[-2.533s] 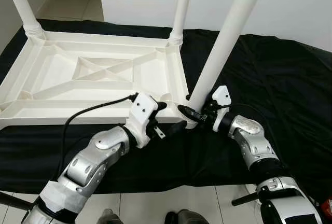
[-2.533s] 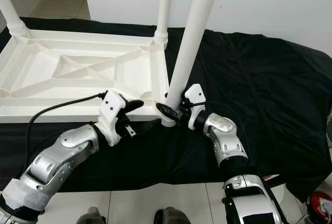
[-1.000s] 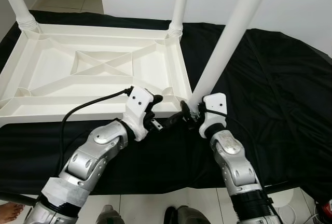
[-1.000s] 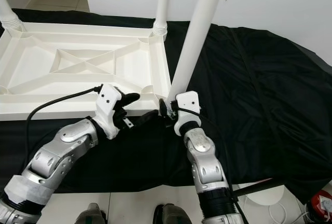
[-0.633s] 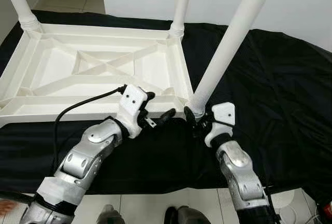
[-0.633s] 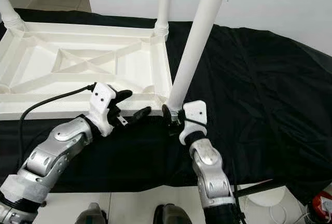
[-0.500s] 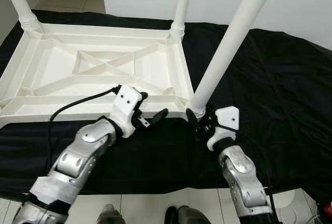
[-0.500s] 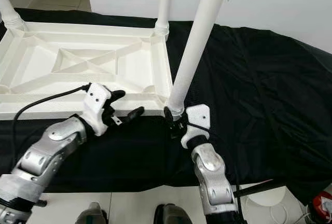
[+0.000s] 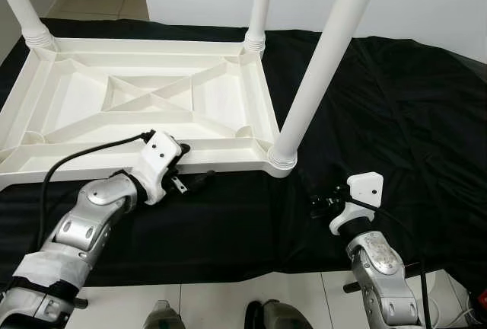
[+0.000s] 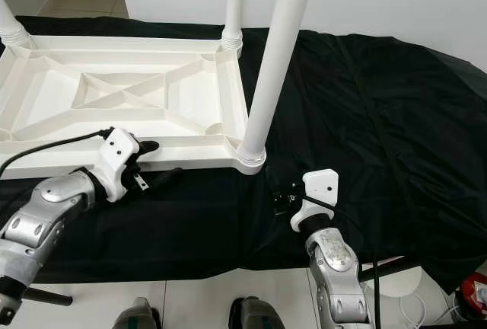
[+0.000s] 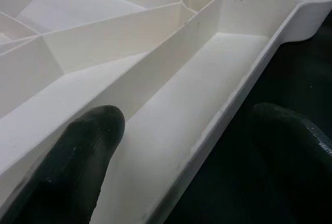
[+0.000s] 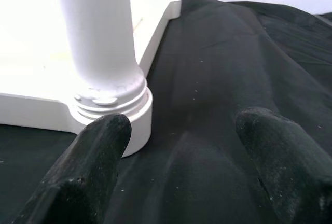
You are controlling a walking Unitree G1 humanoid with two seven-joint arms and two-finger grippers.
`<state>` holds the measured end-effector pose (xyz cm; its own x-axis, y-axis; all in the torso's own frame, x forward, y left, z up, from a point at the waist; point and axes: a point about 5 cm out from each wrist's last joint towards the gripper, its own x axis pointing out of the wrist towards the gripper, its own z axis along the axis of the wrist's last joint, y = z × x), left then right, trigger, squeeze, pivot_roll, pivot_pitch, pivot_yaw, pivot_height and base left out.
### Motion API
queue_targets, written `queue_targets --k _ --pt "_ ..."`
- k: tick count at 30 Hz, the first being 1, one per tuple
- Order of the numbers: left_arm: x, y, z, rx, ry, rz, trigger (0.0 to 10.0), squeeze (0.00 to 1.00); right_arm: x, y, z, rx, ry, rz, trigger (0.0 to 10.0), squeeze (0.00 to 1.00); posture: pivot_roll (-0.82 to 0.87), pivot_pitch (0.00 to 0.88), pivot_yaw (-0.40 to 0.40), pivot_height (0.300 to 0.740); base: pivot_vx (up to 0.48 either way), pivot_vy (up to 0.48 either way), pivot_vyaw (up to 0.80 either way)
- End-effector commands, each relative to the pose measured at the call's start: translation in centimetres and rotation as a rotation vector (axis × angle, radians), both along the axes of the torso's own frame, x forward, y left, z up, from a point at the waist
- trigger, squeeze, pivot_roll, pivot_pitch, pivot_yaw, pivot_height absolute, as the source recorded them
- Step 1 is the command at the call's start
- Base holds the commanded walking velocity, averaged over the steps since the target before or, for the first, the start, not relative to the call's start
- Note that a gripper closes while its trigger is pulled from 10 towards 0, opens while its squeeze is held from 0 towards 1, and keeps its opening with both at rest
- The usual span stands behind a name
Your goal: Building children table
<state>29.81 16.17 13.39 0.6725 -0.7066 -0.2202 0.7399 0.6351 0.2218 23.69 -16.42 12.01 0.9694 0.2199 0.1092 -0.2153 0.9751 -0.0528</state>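
A white children's table (image 9: 152,108) lies upside down on a black cloth. Its near right leg (image 9: 319,62) stands upright in the corner socket (image 9: 281,158), and two more legs rise at the far corners. My left gripper (image 9: 192,165) is open and straddles the table's near rim; in the left wrist view the rim (image 11: 228,105) runs between the fingers (image 11: 78,151). My right gripper (image 9: 318,206) is open over the cloth, a little in front of and to the right of the leg's base (image 12: 111,94), holding nothing.
The black cloth (image 9: 396,116) covers the low surface and spreads wide to the right. Tiled floor (image 9: 213,306) runs along the near edge, with my feet below. A white wall stands behind. A black cable (image 9: 84,154) trails from my left wrist across the rim.
My right gripper let go of the leg's base and drew back toward me. My left gripper slid left along the near rim. The leg stays upright in its socket.
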Motion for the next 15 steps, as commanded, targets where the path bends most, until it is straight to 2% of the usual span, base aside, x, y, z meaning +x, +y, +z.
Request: queue_targets --k 1,15 --pt "-0.2 0.4 -0.9 0.043 0.039 -0.022 10.0 0.0 -0.1 -0.5 0.2 0.007 -0.01 -0.01 10.0 0.0 0.03 0.091 -0.037 0.74 0.0 0.0 0.0" --pt "0.1 1.3 -2.0 0.112 0.07 -0.088 10.0 0.0 0.1 -0.8 0.6 -0.004 -0.021 0.006 10.0 0.0 0.02 0.11 -0.025 0.74 0.0 0.0 0.0"
